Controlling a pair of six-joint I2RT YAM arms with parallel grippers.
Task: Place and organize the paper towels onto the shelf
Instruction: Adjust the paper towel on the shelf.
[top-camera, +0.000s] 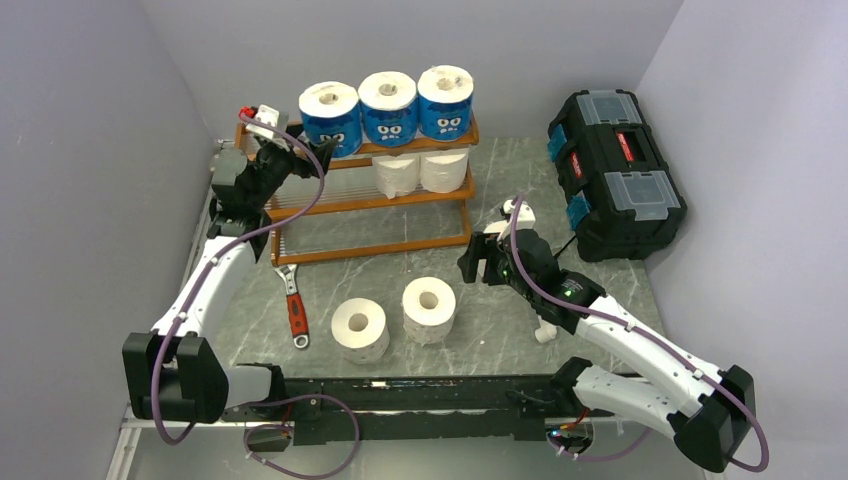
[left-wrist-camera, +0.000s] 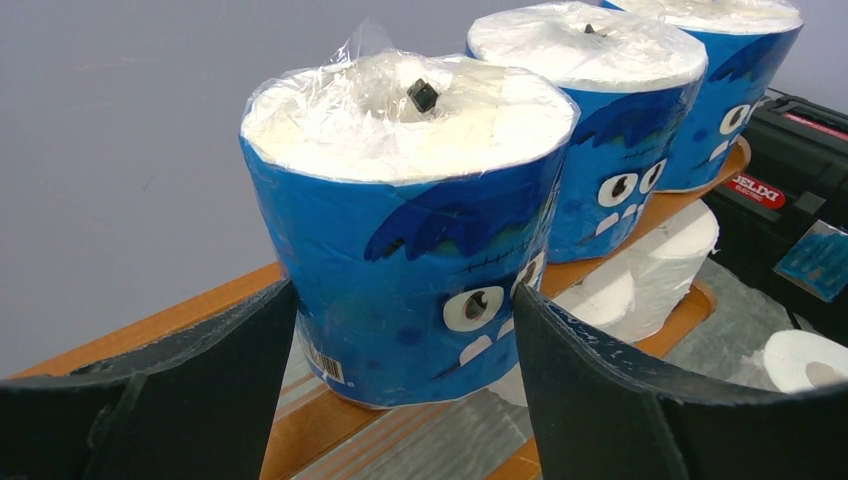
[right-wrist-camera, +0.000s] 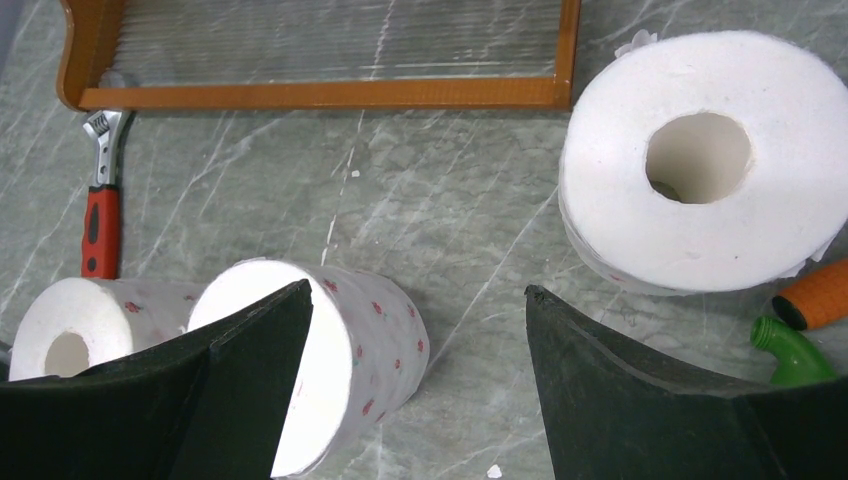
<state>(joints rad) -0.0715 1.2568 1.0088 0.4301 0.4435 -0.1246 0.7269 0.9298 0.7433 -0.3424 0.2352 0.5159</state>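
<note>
Fingers (left-wrist-camera: 200, 380) of the left gripper (left-wrist-camera: 405, 300) are being held apart around the end blue roll (left-wrist-camera: 410, 230), contact unclear; the right gripper (right-wrist-camera: 418, 295) is being held open over the table (right-wrist-camera: 450, 180).
Eight paper towels are being shown: three blue-wrapped on the shelf (top-camera: 370, 204) top tier, two white rolls (top-camera: 420, 172) on its middle tier, two loose rolls (top-camera: 358, 328) in the overhead view. A third loose roll (right-wrist-camera: 700, 160), unseen overhead, is being shown by both wrist cameras.

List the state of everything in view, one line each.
Shelf: upright, top and middle tiers loaded.
Blue-wrapped rolls: three upright on top tier.
Middle-tier rolls: two upright, side by side.
Loose rolls: three upright on table.
Left end effector: straddling leftmost blue roll, grip unclear.
Right end effector: open, empty, over table.
Wrench: lying flat.
Toolbox: closed.
</note>
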